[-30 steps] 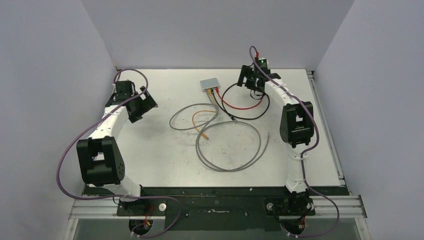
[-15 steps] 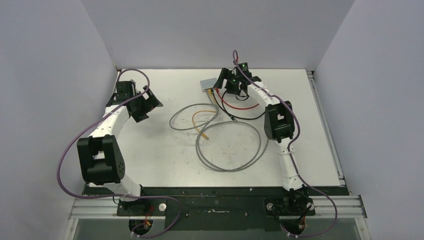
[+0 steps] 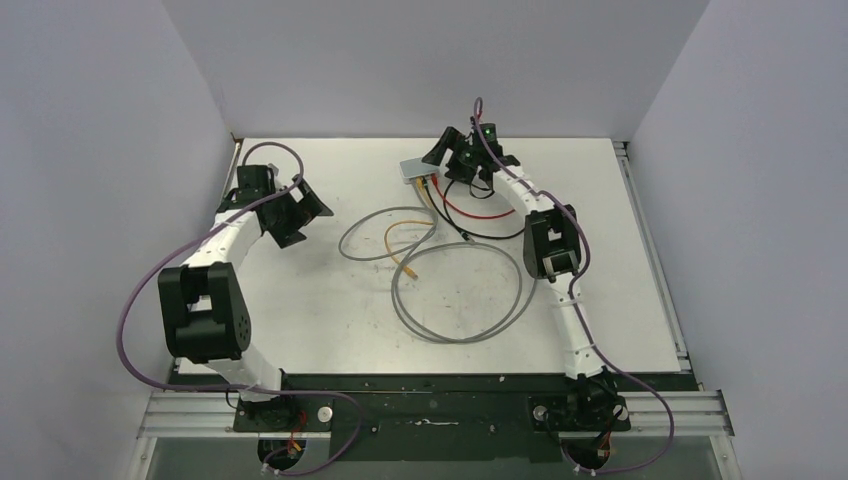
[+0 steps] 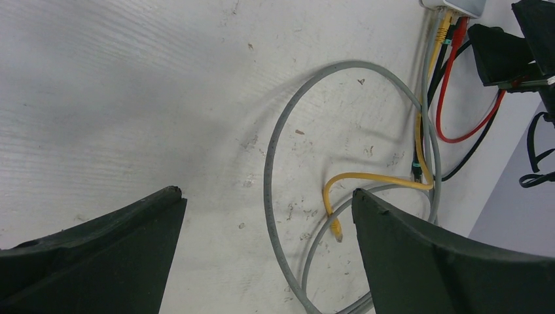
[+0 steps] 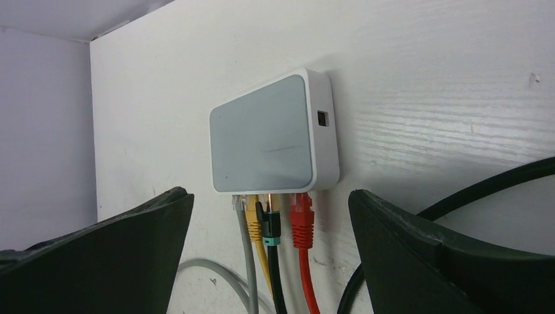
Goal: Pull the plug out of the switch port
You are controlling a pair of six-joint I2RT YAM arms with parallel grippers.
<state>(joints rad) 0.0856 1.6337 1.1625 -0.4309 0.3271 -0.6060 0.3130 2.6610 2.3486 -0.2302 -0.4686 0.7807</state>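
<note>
The light-grey switch [image 3: 417,167] lies flat at the back middle of the table. In the right wrist view the switch [image 5: 265,134] has several plugs in its near edge: grey [image 5: 241,205], yellow [image 5: 253,216], black with a teal band [image 5: 269,227] and red [image 5: 302,220]. My right gripper [image 5: 268,194] is open, with its jaws spread wide either side of the plug row and touching nothing; in the top view it [image 3: 452,163] hovers just right of the switch. My left gripper [image 3: 303,220] is open and empty at the left, well away from the switch [image 4: 459,5].
Cables trail from the switch toward the near side: a big grey loop [image 3: 455,300], a smaller grey loop [image 3: 372,235], a yellow cable ending in a loose plug [image 4: 336,229], and red [image 3: 470,212] and black [image 3: 500,232] loops under the right arm. Walls close in on three sides.
My right gripper has swung left from the back right until it is beside the switch, facing the plugs. My left gripper has shifted slightly to the right.
</note>
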